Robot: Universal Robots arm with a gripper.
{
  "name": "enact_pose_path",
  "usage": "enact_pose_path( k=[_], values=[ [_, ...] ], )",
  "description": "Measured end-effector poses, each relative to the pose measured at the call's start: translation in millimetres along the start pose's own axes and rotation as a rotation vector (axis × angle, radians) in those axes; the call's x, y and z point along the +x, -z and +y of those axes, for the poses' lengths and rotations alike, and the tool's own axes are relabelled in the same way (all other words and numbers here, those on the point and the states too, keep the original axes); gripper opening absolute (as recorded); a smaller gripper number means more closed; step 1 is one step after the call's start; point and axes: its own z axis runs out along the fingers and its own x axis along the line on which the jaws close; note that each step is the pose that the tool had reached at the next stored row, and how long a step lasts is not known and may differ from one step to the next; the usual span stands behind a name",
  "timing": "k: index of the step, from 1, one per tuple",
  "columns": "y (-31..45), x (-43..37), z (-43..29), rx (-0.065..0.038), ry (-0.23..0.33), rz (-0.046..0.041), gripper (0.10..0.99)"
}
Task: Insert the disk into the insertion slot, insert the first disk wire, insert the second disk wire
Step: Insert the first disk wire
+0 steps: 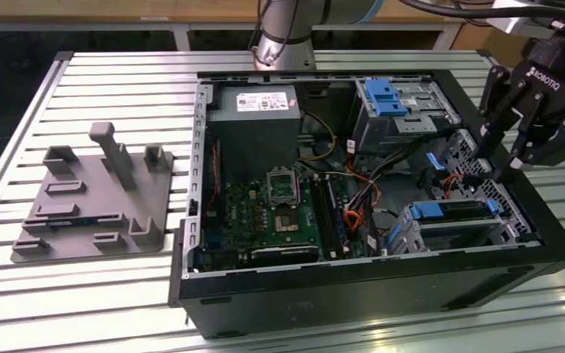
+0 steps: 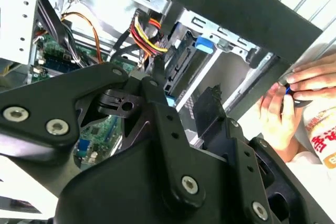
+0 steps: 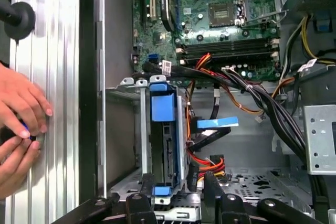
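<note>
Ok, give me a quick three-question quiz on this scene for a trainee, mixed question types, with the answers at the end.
1. True or false: the disk already sits in the insertion slot.
2. The gripper hangs above the open computer case at the exterior view's: A) left end, B) right end, C) middle.
3. In a few words: what stands on the table at the exterior view's left of the computer case?

Key: 1 true. 2 B. 3 the grey fixture.
</note>
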Motion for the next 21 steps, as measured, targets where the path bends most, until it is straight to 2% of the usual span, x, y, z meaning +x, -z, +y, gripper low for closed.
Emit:
enact_pose_path(
  k=[4,9,15,21],
  values=[
    [-3.3,-2.2,-0.3,-0.007,-0.038,-0.0031,0.498],
    [-6.9,-8.7,-0.5,-0.008,-0.043,-0.0005,0.498],
    [-12.7,-11.3,-2.0,-0.007,-0.045,0.0207,0.498],
    [-17.3,-16.6,-2.6,-0.007,-0.045,0.0231,0.498]
  ],
)
